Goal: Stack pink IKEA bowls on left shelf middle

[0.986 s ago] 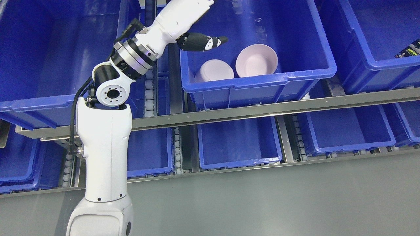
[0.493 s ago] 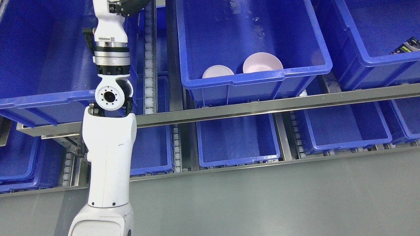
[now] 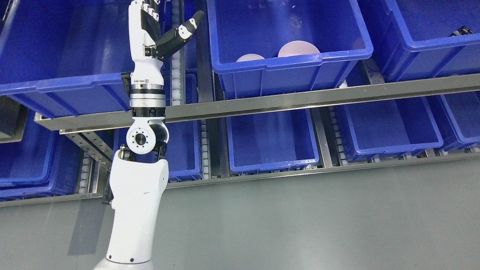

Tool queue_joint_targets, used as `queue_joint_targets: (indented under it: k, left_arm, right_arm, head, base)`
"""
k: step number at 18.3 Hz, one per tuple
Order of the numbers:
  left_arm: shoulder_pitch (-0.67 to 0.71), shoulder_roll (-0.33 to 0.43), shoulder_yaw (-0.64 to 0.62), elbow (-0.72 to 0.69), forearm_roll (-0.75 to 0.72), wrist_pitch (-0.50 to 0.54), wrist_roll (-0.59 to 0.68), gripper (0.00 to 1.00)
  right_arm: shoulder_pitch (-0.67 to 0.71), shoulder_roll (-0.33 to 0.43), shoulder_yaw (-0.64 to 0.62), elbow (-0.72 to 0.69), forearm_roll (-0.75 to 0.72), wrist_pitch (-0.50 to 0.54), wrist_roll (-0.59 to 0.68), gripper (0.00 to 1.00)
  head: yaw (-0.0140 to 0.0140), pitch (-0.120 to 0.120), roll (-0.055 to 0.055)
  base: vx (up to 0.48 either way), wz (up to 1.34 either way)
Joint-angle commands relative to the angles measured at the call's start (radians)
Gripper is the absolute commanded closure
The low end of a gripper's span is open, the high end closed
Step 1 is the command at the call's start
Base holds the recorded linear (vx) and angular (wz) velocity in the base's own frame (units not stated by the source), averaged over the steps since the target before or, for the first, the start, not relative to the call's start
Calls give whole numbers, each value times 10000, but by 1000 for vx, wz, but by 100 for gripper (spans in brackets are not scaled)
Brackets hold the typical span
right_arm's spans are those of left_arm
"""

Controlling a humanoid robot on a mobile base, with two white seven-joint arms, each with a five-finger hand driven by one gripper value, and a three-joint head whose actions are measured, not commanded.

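Two pink bowls [image 3: 298, 48] sit low in the blue bin [image 3: 288, 62] at one o'clock, likely light, rigid, slick, best pinched at the rim, while the left hand [image 3: 153, 28] hangs empty, fingers spread.

two bowls [image 3: 298, 48] side by side in bin [image 3: 288, 62] (upper shelf)

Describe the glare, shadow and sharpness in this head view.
Head view: pale glare streaks run down the inner back wall of the blue bin holding the pink bowls; the left arm casts a soft shadow on the grey floor; the open left hand looks sharp.
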Motion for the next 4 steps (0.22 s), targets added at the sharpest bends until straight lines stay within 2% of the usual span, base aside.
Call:
queue_joint_targets:
  k: [1,4]
  left_arm:
    - [403,175,-387,-412,205,31,-18,0]
    - [403,175,-372,-504,205,46,-18,0]
  right_arm:
    - [0,-175,-46,-175,-15,-4,4,0]
    - [0,-175,-46,-175,-15,-4,4,0]
  head:
    - [0,0,0]
    - [0,0,0]
  base:
    - [-232,123]
    - [-257,102]
